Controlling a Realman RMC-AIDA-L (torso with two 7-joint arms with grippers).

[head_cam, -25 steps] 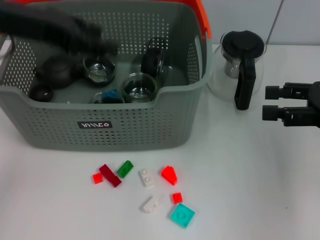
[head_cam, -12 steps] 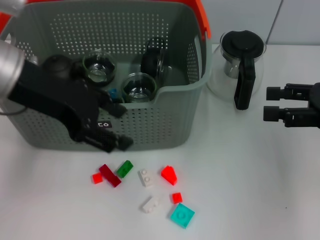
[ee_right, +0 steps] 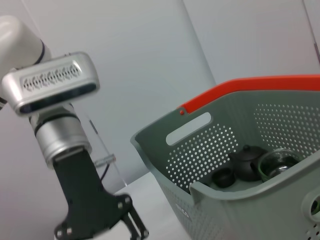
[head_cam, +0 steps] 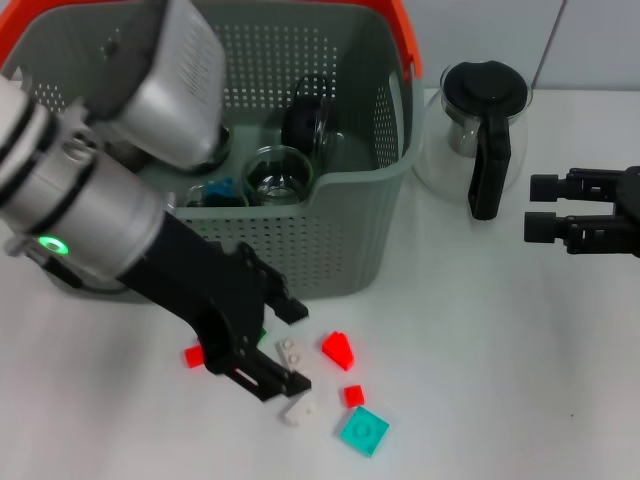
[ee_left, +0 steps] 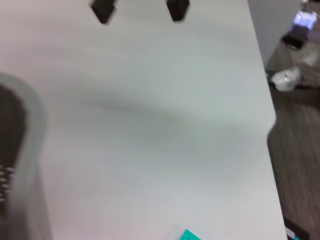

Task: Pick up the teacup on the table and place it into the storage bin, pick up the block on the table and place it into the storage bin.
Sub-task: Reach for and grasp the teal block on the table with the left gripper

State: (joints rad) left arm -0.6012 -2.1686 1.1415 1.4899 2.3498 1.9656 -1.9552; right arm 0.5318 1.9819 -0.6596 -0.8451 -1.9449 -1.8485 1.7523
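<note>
My left gripper (head_cam: 288,347) is open, well above the loose blocks in front of the storage bin (head_cam: 350,185). Its two black fingers have nothing between them. On the table lie a white block (head_cam: 292,353), a red block (head_cam: 338,349), a small red block (head_cam: 353,395), another white block (head_cam: 298,408), a teal block (head_cam: 363,431) and a red piece (head_cam: 194,355); the arm hides others. No teacup shows on the table. A glass teacup (head_cam: 278,172) sits inside the grey bin. My right gripper (head_cam: 545,207) hangs open at the far right, parked.
A glass pot with black lid (head_cam: 485,125) stands right of the bin, near the right gripper. The bin's orange handle (head_cam: 402,35) is folded back. In the right wrist view a dark teapot (ee_right: 247,162) sits in the bin (ee_right: 225,195).
The left arm came out of the bin, over its front wall, and moved down toward the blocks; its open fingers have no block between them yet. The right arm has not moved.
</note>
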